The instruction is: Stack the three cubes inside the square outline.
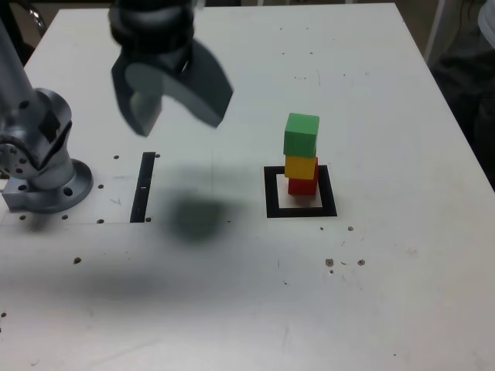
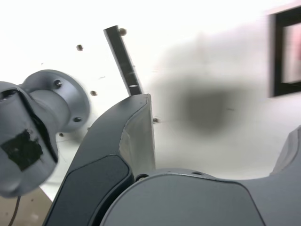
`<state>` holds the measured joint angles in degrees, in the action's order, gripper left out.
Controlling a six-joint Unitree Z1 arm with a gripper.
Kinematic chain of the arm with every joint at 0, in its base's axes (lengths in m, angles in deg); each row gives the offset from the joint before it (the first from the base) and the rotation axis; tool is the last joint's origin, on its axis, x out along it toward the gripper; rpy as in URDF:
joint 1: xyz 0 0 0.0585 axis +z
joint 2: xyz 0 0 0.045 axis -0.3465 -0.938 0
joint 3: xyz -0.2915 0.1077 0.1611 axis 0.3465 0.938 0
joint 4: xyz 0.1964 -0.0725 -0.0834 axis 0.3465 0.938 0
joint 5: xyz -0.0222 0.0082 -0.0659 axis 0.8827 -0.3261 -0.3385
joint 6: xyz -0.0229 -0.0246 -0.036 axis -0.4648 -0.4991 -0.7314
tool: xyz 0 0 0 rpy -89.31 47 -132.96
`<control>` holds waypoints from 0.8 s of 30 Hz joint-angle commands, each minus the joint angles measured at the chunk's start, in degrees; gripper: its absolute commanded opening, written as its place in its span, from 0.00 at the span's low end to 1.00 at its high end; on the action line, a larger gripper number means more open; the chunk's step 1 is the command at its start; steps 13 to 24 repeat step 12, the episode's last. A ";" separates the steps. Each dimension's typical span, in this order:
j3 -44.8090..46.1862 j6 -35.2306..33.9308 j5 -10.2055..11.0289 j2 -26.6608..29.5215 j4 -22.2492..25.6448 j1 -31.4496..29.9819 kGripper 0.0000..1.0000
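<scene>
The three cubes stand as one tower in the exterior view: a red cube (image 1: 302, 185) at the bottom, a yellow cube (image 1: 301, 166) on it, and a green cube (image 1: 301, 135) on top, set slightly askew. The tower stands inside the square outline (image 1: 274, 193), whose black border also shows in the wrist view (image 2: 277, 56). My gripper (image 1: 179, 116) hangs above the table well to the exterior view's left of the tower, apart from it. Its jaws are spread wide open with nothing between them, as the wrist view also shows (image 2: 221, 117).
A thin black strip (image 1: 143, 185) lies on the white table between the arm's round metal base (image 1: 46, 182) and the outline. The gripper's dark shadow (image 1: 197, 216) falls beside the strip. Small screw holes dot the table.
</scene>
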<state>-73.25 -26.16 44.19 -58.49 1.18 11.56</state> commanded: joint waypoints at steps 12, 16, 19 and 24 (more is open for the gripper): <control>19.69 1.21 2.21 0.51 -11.96 5.60 1.00; 19.69 1.21 2.21 0.51 -11.96 5.60 1.00; 19.69 1.21 2.21 0.51 -11.96 5.60 1.00; 19.69 1.21 2.21 0.51 -11.96 5.60 1.00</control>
